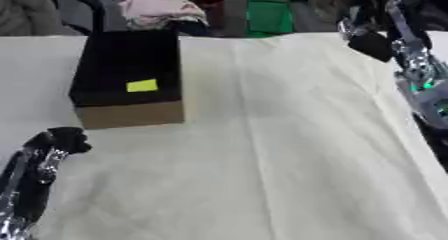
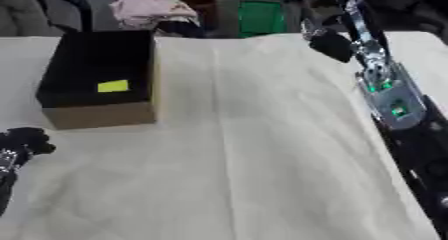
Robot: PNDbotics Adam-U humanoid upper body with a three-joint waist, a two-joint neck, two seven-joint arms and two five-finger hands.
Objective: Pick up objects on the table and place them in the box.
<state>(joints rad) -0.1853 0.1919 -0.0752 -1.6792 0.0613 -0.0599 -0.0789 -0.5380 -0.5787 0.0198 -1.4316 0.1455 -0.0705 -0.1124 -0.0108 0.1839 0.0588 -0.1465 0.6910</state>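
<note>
Cardboard box (image 1: 129, 79) seen at table's (image 1: 289, 149) far left, dark inside, yellow object (image 1: 142, 85) lying within. Left hand (image 1: 59, 140) held low, near side of box, fingers curled, nothing gripped, clear of box. Right hand (image 2: 330, 40) raised far right of box, at table's far edge; finger state cannot be told. Pink cloth (image 1: 160, 8) and green item (image 1: 268, 16) seen beyond box.
</note>
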